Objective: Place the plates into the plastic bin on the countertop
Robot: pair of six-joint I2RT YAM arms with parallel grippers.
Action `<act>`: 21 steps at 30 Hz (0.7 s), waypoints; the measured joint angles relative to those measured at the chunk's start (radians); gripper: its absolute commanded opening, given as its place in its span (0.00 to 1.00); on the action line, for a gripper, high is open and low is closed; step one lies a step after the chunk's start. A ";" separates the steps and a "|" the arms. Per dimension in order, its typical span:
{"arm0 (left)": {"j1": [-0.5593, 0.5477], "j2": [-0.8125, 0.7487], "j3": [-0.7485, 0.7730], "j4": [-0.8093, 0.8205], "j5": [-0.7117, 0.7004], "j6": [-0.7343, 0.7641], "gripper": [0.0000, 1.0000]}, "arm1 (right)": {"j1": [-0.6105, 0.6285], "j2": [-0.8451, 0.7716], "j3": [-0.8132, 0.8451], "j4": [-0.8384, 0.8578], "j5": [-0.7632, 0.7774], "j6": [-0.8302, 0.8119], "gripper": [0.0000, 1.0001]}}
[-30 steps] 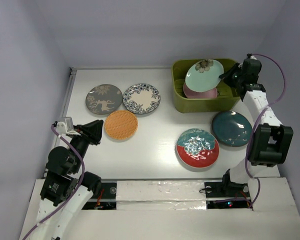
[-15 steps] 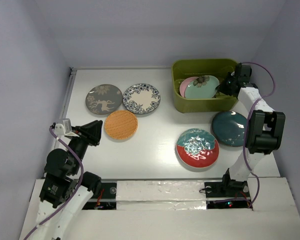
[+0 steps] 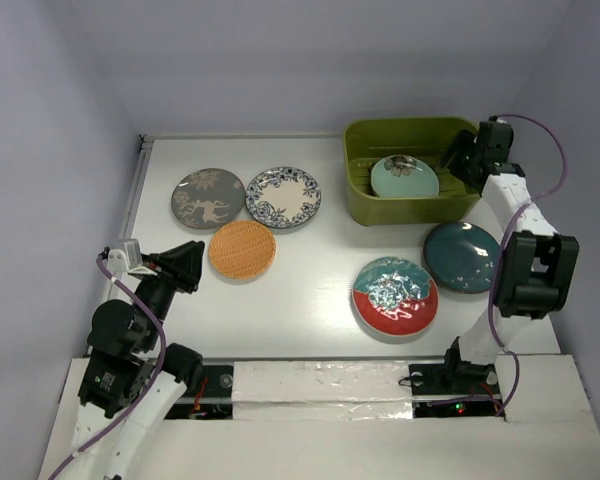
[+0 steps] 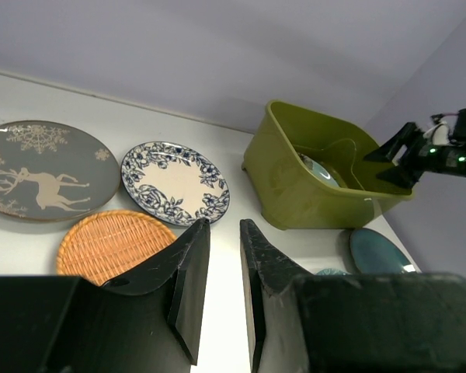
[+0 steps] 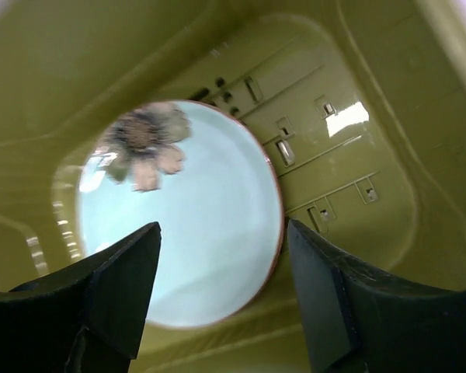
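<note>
From above, the olive-green rectangular plastic bin (image 3: 410, 213) sits at the far right of the white desk (image 3: 310, 270), with a round mint-green plate (image 3: 404, 178) lying inside it. The right wrist camera shows that plate's brown flower print near one edge, the slotted bin floor beside it, and a thin pinkish rim along its edge; whether that rim is a second plate underneath I cannot tell. The right claw (image 5: 221, 229) hangs over the mint plate, jaws spread wide, gripping nothing.

The overhead view alone takes in all five plates lying flat outside the bin. The grey deer plate (image 3: 208, 197) is just beside the white plate with blue flowers (image 3: 283, 196), and the orange textured plate (image 3: 242, 249) is just in front of them. The red-and-teal floral plate (image 3: 395, 295) and the dark teal plate (image 3: 463, 256) lie at the right.

The left wrist camera shows snowflakes on the grey plate, while its own left claw (image 4: 222, 233) hides nearly all of the red-and-teal one. That claw hovers over the desk's left side, jaws slightly parted, empty
</note>
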 measured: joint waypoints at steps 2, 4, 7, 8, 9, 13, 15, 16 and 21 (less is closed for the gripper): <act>0.000 -0.002 0.000 0.000 0.000 0.000 0.20 | 0.009 -0.066 -0.006 -0.002 0.009 0.000 0.62; 0.000 -0.002 0.000 0.000 0.000 0.000 0.18 | 0.037 -0.154 -0.039 0.027 0.026 0.003 0.22; 0.000 -0.002 0.000 0.000 0.000 0.000 0.09 | 0.169 -0.332 -0.138 0.103 0.043 0.023 0.00; 0.000 -0.002 0.000 0.000 0.000 -0.001 0.06 | 0.239 -0.379 -0.172 0.143 0.044 0.034 0.00; 0.000 -0.002 0.000 0.000 0.000 -0.001 0.03 | 0.323 -0.420 -0.212 0.192 0.045 0.047 0.00; 0.000 -0.002 0.000 0.000 -0.005 -0.001 0.00 | 0.660 -0.413 -0.326 0.357 0.035 0.130 0.00; 0.000 -0.002 0.000 0.000 -0.008 -0.001 0.00 | 0.782 -0.309 -0.338 0.396 0.043 0.180 0.00; -0.001 -0.002 0.000 0.000 -0.009 -0.001 0.01 | 0.825 -0.243 -0.337 0.407 0.053 0.205 0.00; -0.001 -0.002 0.000 0.000 -0.013 -0.001 0.13 | 0.949 0.043 -0.336 0.456 0.077 0.343 0.44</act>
